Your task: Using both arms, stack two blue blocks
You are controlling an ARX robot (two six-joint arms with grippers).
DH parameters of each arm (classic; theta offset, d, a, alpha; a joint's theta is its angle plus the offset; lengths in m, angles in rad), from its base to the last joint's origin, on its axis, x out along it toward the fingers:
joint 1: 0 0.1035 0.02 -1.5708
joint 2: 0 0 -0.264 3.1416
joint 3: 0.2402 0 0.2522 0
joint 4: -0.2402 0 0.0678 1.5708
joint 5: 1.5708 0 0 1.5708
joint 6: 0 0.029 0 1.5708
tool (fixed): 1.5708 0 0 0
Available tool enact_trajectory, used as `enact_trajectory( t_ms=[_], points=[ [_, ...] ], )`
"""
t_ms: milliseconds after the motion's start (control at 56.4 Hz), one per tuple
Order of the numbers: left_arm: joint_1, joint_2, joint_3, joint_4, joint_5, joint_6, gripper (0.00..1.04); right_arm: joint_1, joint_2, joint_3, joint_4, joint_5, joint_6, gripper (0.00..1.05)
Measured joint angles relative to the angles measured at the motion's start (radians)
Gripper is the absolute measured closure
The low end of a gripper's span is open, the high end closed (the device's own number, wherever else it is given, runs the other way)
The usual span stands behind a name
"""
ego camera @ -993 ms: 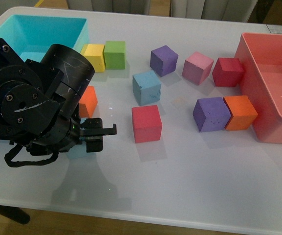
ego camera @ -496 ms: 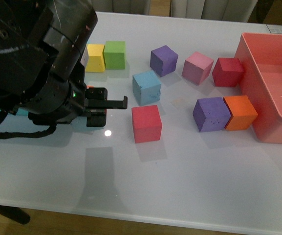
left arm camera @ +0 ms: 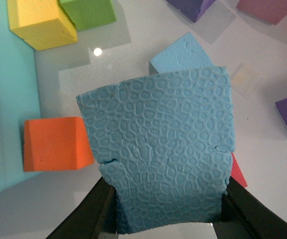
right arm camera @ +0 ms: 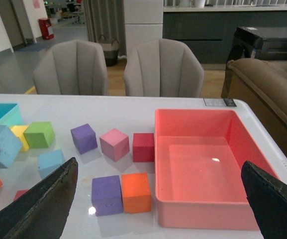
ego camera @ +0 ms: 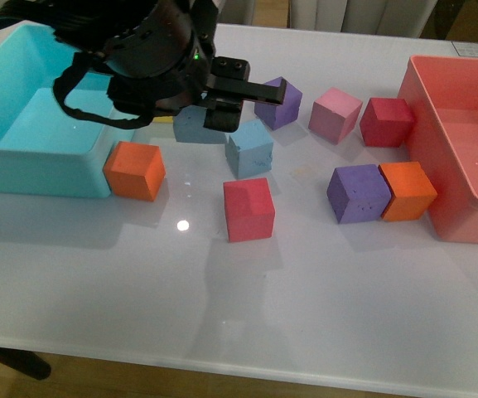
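Two blue blocks matter here, and one is already off the surface (ego camera: pixel 305 282). Reading from the left, you have the turquoise bin (ego camera: pixel 23 157), then an orange block (ego camera: pixel 135 170) touching its near corner. Next comes your left gripper (left arm camera: pixel 167 204), clamped on the first blue block (ego camera: pixel 190 127) and carrying it in the air. The second blue block (ego camera: pixel 249 148) rests on the surface at about 4 o'clock from the carried one, close by but not beneath it. A red block (ego camera: pixel 248 209) lies near it at 6 o'clock and a purple block (ego camera: pixel 278 101) at 1 o'clock. Farther right, your right gripper (right arm camera: pixel 158 164) has its jaws spread wide with nothing between them, well apart from every block.

Expect these blocks to be light, soft foam. In the left wrist view the pitted face seems to pinch in a little where the fingers (left arm camera: pixel 91 214) press, so I judge the squeeze ample. More would only deform the block and could make it spring aside on release. The pitted skin should give good friction, so slipping looks unlikely.

Keep the hold on two opposite flat faces, around their middle, so the underside is free to land flat. Being so light, the second blue block will likely slide at a nudge. If you steady it with the right gripper, take its sides at 3 and 9 o'clock, low down, leaving the top bare.
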Motion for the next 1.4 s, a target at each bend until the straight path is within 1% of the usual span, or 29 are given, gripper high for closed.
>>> enact_trajectory(
  t_ms=[425, 815, 1081, 1400],
  points=[
    [-0.023, 0.192, 0.253, -0.071, 0.054, 0.132, 0.66, 0.000, 0.000, 0.000, 0.000, 0.000, 0.000, 0.09],
    [-0.039, 0.312, 0.378, -0.131, 0.127, 0.254, 0.68, 0.000, 0.000, 0.000, 0.000, 0.000, 0.000, 0.09],
    [-0.014, 0.361, 0.450, -0.162, 0.136, 0.304, 0.69, 0.000, 0.000, 0.000, 0.000, 0.000, 0.000, 0.09],
    [0.022, 0.392, 0.497, -0.188, 0.132, 0.316, 0.69, 0.000, 0.000, 0.000, 0.000, 0.000, 0.000, 0.09]
  ],
)
